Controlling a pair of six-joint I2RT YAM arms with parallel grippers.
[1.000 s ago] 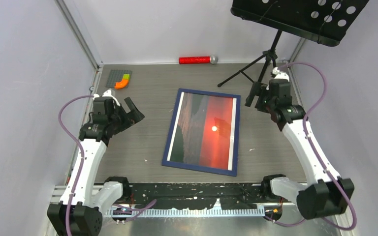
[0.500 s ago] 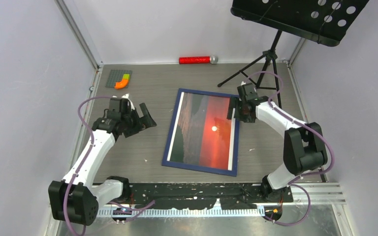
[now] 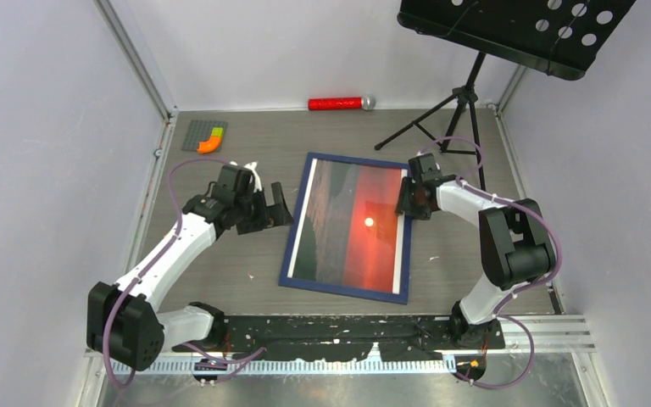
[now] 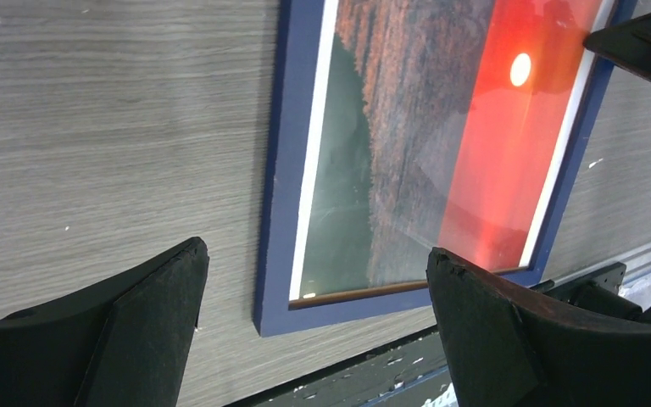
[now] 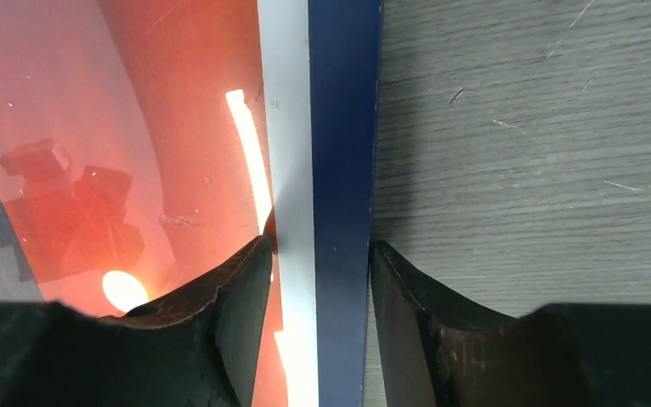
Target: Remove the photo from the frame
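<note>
The dark blue frame [image 3: 298,222] lies flat in the middle of the table with the sunset photo [image 3: 352,225] inside it. My right gripper [image 3: 407,199] is down at the frame's right rail near the far corner. In the right wrist view its jaws [image 5: 319,246] straddle the rail [image 5: 343,127]. One finger is against the rail's outer edge. The other stands over the photo [image 5: 178,102], a narrow gap short of the rail. My left gripper [image 3: 273,208] hovers wide open just left of the frame. Its wrist view looks down on the frame's near left corner [image 4: 284,170] and the photo [image 4: 415,144].
A red glittery microphone [image 3: 339,103] lies by the back wall. A music stand [image 3: 509,30] overhangs the back right corner on a tripod [image 3: 449,119]. A grey baseplate with orange and green bricks [image 3: 206,136] sits back left. A black strip [image 3: 331,326] runs along the near edge.
Both arms have swung inward to the frame. The right gripper came down over the right rail and its jaws narrowed from wide open. The left gripper stayed wide open.
</note>
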